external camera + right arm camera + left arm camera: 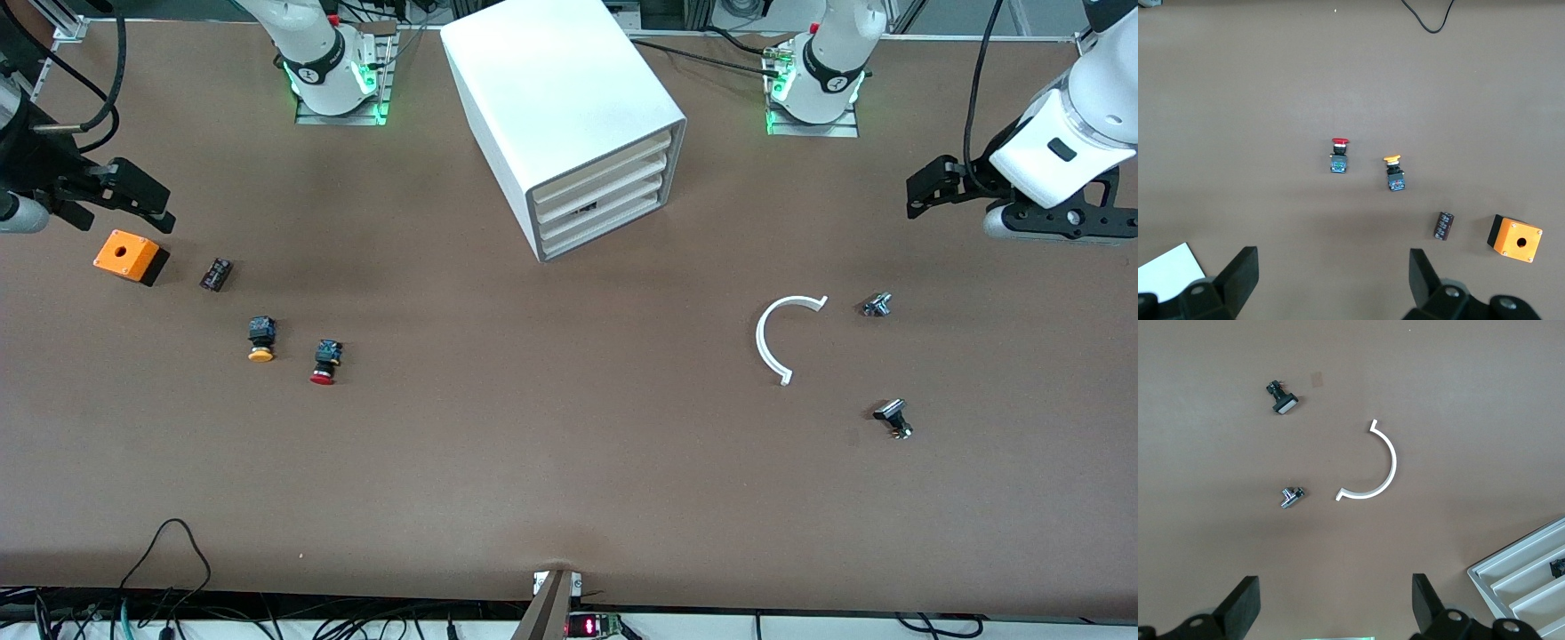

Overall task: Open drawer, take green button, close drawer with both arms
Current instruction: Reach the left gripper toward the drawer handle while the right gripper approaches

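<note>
The white cabinet [569, 107] stands at the middle of the table near the arms' bases, with all four drawers pushed in. The drawer [622, 199], third from the top, is shut; a small dark thing shows at its front notch. The cabinet's front also shows in the left wrist view [1525, 587]. The green button is hidden. My left gripper [925, 191] is open and empty, in the air over the left arm's end of the table; its own view shows it too [1335, 607]. My right gripper [142, 200] is open and empty over the orange box; its own view shows it too [1331, 280].
An orange box [131, 256], a small dark part [216, 274], a yellow-capped button [260, 339] and a red-capped button [325, 362] lie toward the right arm's end. A white curved strip [773, 342], a metal part [877, 305] and a black part [893, 418] lie toward the left arm's end.
</note>
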Available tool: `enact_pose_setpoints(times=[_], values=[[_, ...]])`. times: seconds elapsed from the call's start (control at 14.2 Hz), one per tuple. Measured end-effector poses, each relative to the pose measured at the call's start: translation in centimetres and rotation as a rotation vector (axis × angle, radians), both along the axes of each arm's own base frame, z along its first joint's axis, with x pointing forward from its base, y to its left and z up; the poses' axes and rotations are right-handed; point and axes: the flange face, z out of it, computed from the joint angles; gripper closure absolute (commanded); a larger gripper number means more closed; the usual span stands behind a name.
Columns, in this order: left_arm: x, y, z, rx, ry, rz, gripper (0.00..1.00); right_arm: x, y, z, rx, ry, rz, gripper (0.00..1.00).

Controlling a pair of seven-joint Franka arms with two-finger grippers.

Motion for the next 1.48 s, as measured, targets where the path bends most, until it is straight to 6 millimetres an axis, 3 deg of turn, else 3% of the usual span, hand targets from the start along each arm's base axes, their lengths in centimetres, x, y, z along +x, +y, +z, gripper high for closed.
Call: enact_pose_setpoints(times=[0.63, 0.99, 1.2, 1.48], values=[[0.0, 0.0, 0.0, 0.0, 0.0, 0.0, 0.0, -0.1, 0.2, -0.1, -0.013, 0.008, 0.005, 0.0], [-0.2, 0.1, -0.1, 0.002, 0.014, 0.001, 0.0, -0.6, 4.3, -0.6, -0.013, 0.03, 0.079, 0.0], [-0.3, 0.1, -0.2, 0.003, 0.03, 0.0, 0.0, 0.2, 5.0, -2.8, -0.01, 0.073, 0.091, 0.01], [-1.4, -1.4, -1.4, -0.115, 0.154, -0.006, 0.0, 2.6, 5.4, -8.4, -0.002, 0.169, 0.101, 0.01]])
